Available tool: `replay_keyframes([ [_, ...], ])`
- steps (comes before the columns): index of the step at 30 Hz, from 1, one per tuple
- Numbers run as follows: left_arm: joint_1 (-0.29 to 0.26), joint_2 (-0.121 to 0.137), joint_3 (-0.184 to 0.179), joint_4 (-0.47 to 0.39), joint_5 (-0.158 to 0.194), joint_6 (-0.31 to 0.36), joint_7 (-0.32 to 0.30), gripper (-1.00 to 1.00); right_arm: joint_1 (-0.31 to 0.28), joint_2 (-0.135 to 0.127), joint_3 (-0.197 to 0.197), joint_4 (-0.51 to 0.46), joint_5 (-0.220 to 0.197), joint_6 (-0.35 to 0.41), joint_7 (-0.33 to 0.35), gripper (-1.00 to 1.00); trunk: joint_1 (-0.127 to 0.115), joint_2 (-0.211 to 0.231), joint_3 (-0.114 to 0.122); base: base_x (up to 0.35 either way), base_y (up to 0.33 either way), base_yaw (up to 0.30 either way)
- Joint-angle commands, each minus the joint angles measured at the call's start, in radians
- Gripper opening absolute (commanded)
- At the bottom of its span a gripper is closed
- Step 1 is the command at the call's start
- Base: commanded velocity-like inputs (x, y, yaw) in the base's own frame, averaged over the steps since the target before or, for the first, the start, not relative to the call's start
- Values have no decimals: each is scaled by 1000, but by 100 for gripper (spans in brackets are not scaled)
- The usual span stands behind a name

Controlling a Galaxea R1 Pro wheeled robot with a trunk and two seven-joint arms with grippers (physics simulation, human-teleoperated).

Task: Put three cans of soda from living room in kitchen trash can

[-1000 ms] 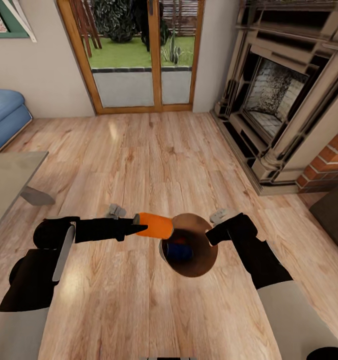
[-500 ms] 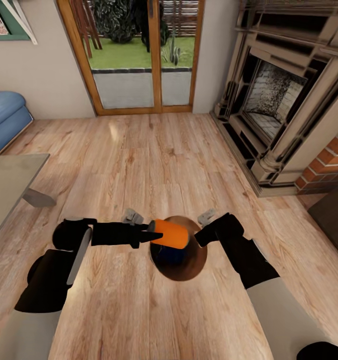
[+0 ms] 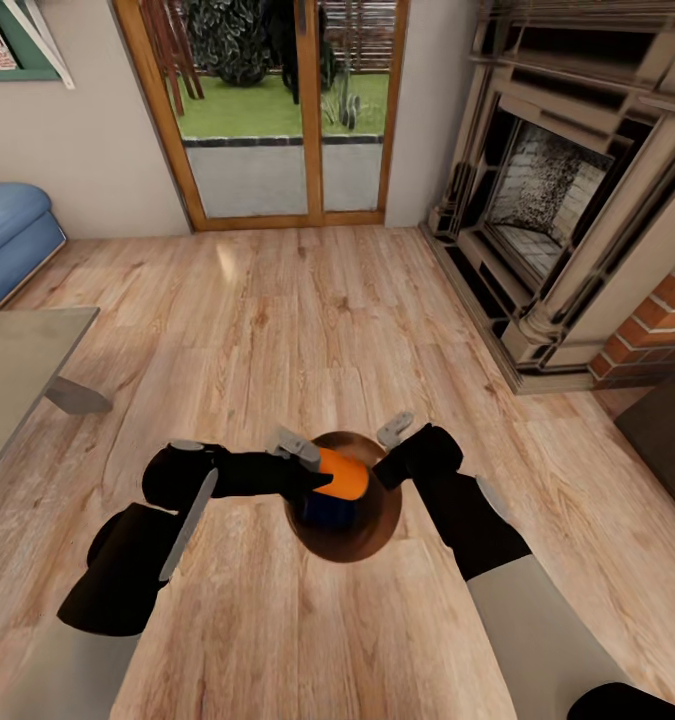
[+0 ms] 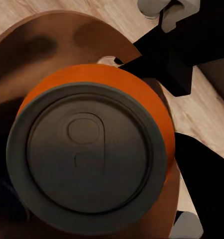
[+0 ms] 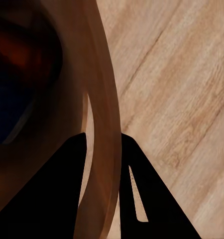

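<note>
Head view. Trash can (image 3: 349,535): small round bin with a coppery inside, held up above the wood floor of the living room, between the two arms. Right gripper (image 3: 385,462): at the bin's rim, on the side toward the fireplace (image 3: 557,200). Left gripper (image 3: 317,478): reaching in from the opposite side, carrying the orange can (image 3: 343,474). A second ago that can lay outside the rim; it has since travelled over the mouth and now sits inside the rim's outline, above a dark blue can (image 3: 327,510) already in the bin. Judgement: drop is imminent, and this would be the second can binned.

Left wrist view. Orange can (image 4: 92,154): seen end-on, grey lid and pull tab facing the camera, copper bin wall (image 4: 52,45) behind it. Fingers themselves partly hidden, but evidently clamped on the can, since it hangs unsupported.

Right wrist view. Bin rim (image 5: 104,114): pinched between the two dark fingers (image 5: 57,194), one inside and one outside; blue can (image 5: 7,109) dimly below.
</note>
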Motion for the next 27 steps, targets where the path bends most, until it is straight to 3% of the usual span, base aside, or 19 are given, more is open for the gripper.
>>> replay_keyframes([
  [1, 0, -1, -9, 0, 0, 0, 12, -100, 0, 1, 0, -1, -26, 8, 7, -100, 0, 0, 0, 0, 0, 0],
  [3, 0, -4, -25, 1, 0, 0, 36, -100, 0, 4, 0, -3, -25, 8, 7, -100, 0, 0, 0, 0, 0, 0],
  [4, 0, -26, -62, 9, -2, 0, 98, -100, 0, 8, 1, -6, -24, 8, 7, -100, 0, 0, 0, 0, 0, 0],
  [8, 0, -45, -127, 44, -4, 0, 184, -100, 0, 11, 1, -7, -23, 8, 7, -100, 0, 0, 0, 0, 0, 0],
  [12, 0, -58, -159, 65, -4, 0, 237, -100, 0, 12, 1, -8, -23, 8, 7, -100, 0, 0, 0, 0, 0, 0],
  [19, 0, -67, -174, 93, -6, 0, 287, -100, 0, 12, 1, -8, -23, 8, 7, -100, 0, 0, 0, 0, 0, 0],
  [22, 0, -68, -177, 115, -5, 0, 339, -100, 0, 13, 2, -9, -23, 8, 7, -100, 0, 0, 0, 0, 0, 0],
  [23, 0, -68, -181, 131, -5, -11, 383, -100, 0, 14, 3, -9, -23, 8, 7, -100, 0, 0, 0, 0, 0, 0],
  [27, 0, -68, -184, 148, -6, -24, 402, -100, 0, 15, 3, -9, -23, 8, 7, -100, 0, 0, 0, 0, 0, 0],
])
